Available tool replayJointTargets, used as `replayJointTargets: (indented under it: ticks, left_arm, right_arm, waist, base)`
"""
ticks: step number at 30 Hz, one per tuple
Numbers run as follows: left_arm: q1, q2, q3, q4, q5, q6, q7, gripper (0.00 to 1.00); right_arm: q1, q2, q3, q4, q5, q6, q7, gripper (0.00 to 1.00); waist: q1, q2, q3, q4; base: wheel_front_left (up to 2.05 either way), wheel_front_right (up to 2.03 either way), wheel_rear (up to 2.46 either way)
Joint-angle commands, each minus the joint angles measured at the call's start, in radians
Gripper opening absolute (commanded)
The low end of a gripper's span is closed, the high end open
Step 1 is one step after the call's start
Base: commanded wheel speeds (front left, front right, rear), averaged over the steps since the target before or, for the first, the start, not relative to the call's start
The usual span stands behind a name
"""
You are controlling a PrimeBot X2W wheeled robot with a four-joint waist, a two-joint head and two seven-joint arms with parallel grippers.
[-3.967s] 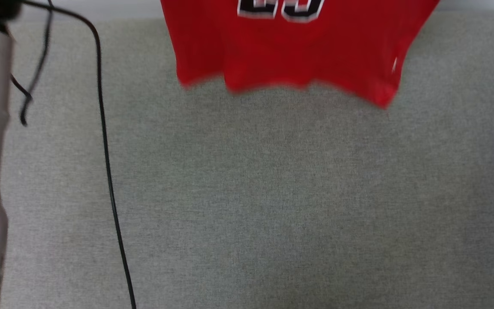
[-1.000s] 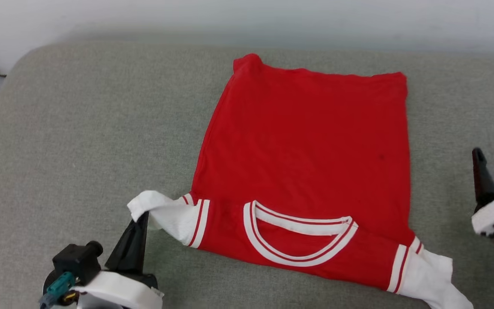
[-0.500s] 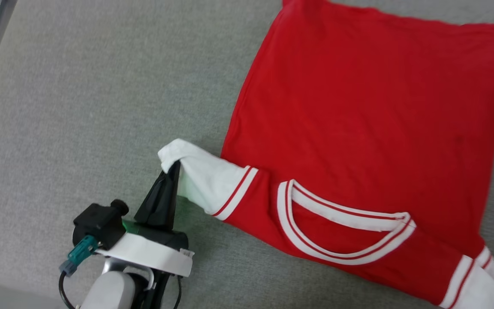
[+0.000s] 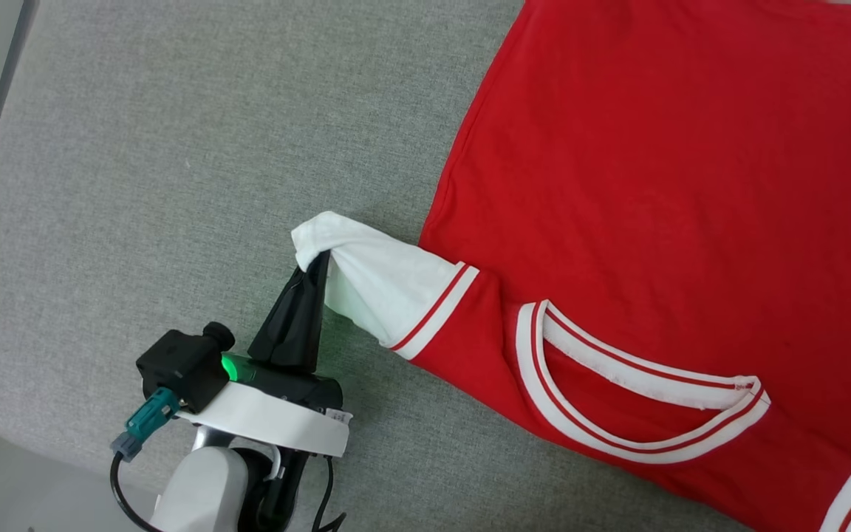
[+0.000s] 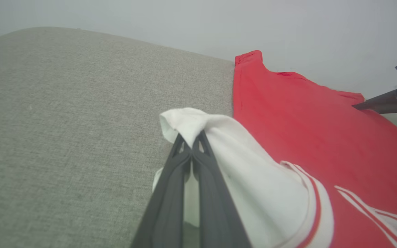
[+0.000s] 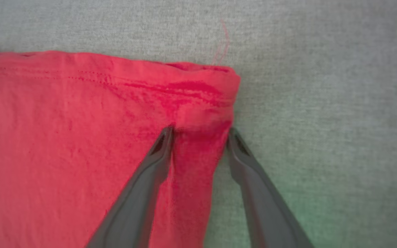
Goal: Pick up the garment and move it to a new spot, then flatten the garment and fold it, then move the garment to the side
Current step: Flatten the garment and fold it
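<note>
Closest to us, at the lower left of the head view, our left hand [image 4: 318, 260] has its two dark fingers squeezed together on the end of the white sleeve [image 4: 381, 284] of the garment [image 4: 654, 185]. The sleeve end is bunched up and lifted a little where the hand pinches it. A green light [image 4: 232, 364] glows on the wrist behind the fingers.

The garment is red and lies spread out on the soft grey worktop [image 4: 174, 148], to the right of our left hand. Its plain side is up. Red and white stripes run round the sleeve where it meets the red part. The round neck [image 4: 640, 414], with white and red trim, is on the near side, and the bottom edge [image 5: 298, 76] is on the far side.

At the far right corner [image 6: 202, 86] of the bottom edge is our right hand [image 6: 200, 129]. Its fingers are wide apart, holding nothing. One fingertip sits over the red cloth and the other is at the cloth's side edge, above the grey. The corner is a bit rumpled between them. We cannot tell if the tips touch down, as that view is blurry.

Beyond the worktop is a pale wall [image 5: 184, 20].
</note>
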Motion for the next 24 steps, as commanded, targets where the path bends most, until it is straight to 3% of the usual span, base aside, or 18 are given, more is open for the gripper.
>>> replayJointTargets:
  ticks: [1,5,12,20,24]
  left_arm:
    - [0.006,-0.002,0.006,0.0,0.008,-0.003,-0.007,0.0]
    - [0.021,0.001,0.022,0.016,0.017,-0.007,-0.007,0.0]
    - [0.069,0.021,0.072,0.055,0.013,-0.007,-0.006,0.0]
    - [0.144,0.058,0.138,0.101,0.01,0.012,-0.006,0.0]
    - [0.189,0.083,0.167,0.114,0.001,0.025,-0.004,0.0]
  right_arm:
    - [0.1,0.051,0.009,0.065,-0.028,-0.001,0.042,0.0]
    - [0.085,0.03,0.034,0.003,-0.032,-0.001,-0.011,0.0]
    - [0.166,-0.027,0.173,-0.113,0.0,-0.001,-0.086,0.0]
    - [0.451,-0.061,0.192,-0.305,0.112,-0.001,-0.082,0.0]
    - [0.649,-0.038,0.169,-0.442,0.153,-0.001,-0.06,0.0]
  waist:
    - [0.0,0.0,-0.014,-0.003]
    - [0.0,0.0,-0.061,-0.017]
    - [0.0,0.0,-0.18,-0.092]
    - [0.0,0.0,-0.316,-0.198]
    - [0.0,0.0,-0.375,-0.25]
  base:
    - [0.0,0.0,0.0]
    - [0.0,0.0,0.0]
    - [0.0,0.0,0.0]
    - [0.0,0.0,0.0]
    - [0.0,0.0,0.0]
